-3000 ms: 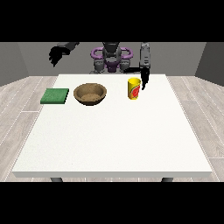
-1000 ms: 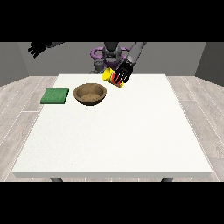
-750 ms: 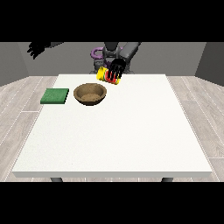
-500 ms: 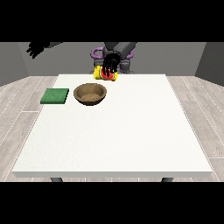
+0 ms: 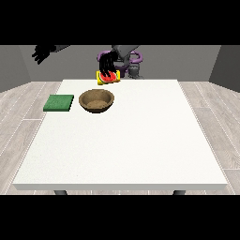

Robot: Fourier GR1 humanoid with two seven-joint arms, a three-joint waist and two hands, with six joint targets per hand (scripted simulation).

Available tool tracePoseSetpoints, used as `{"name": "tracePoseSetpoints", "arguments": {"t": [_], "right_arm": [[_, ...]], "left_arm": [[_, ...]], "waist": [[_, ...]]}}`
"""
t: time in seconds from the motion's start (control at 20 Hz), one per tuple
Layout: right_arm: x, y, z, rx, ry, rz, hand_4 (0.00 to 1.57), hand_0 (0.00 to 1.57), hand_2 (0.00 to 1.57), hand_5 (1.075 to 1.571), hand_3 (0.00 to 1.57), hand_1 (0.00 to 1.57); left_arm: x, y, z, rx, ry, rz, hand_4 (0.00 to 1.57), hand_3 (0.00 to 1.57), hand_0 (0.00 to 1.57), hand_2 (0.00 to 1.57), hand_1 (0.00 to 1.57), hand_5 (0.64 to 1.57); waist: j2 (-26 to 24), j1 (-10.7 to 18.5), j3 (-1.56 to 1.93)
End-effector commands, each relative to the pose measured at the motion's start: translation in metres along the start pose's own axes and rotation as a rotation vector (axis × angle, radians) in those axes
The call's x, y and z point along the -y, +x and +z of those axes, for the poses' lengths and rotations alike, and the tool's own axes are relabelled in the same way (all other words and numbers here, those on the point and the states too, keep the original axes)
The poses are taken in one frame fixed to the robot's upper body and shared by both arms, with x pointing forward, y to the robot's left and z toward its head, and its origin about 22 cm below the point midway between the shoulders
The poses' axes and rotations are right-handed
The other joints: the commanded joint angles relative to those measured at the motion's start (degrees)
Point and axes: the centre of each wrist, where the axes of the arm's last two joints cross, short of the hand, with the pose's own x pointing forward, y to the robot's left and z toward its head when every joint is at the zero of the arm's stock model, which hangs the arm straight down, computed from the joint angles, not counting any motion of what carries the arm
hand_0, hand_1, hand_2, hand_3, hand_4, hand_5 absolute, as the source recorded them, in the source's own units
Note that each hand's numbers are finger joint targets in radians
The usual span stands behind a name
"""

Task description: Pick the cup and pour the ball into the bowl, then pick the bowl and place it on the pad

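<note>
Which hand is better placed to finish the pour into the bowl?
The robot's left, the hand at the view's right: its fingers are curled round the tipped cup just behind the bowl. The other hand is raised far off, beyond the green pad.

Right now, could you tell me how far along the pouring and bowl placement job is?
Done: the cup is picked up, held by the hand at the view's right. In hand: it hangs tipped just behind the bowl; no ball is visible in the bowl. Left: finishing the pour and moving the bowl onto the green pad, which it sits beside.
</note>
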Motion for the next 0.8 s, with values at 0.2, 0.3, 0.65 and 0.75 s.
{"name": "tracePoseSetpoints", "arguments": {"t": [0.2, 0.3, 0.65, 0.75], "right_arm": [[-0.012, 0.008, -0.012, 0.012, 0.004, -0.006, 0.69, 0.00, 0.00, 1.548, 0.27, 0.00], [0.020, 0.006, 0.001, 0.044, -0.080, 0.011, 0.69, 0.00, 0.00, 1.548, 0.27, 0.00], [0.024, -0.003, 0.012, -0.022, -0.188, 0.016, 0.74, 0.00, 0.00, 1.551, 0.11, 0.00], [0.018, -0.006, 0.010, -0.003, -0.219, 0.002, 0.78, 0.00, 0.00, 1.559, 0.13, 0.00]], "left_arm": [[-0.029, 0.009, -0.002, 0.044, -0.022, -0.111, 1.11, 1.54, 0.00, 1.06, 0.00, 1.571], [-0.030, 0.016, 0.011, 0.058, 0.047, -0.031, 1.11, 1.54, 0.00, 1.10, 0.00, 1.571], [-0.039, -0.067, -0.007, -0.102, 0.110, 0.677, 1.30, 1.08, 0.95, 1.37, 0.95, 1.556], [-0.051, -0.093, -0.012, -0.171, 0.160, 0.893, 1.28, 0.67, 0.64, 0.94, 0.64, 1.545]], "waist": [[0.94, 0.70, -0.05], [1.43, 5.22, -0.04], [-1.31, 12.75, -0.45], [-1.43, 15.19, -0.77]]}}
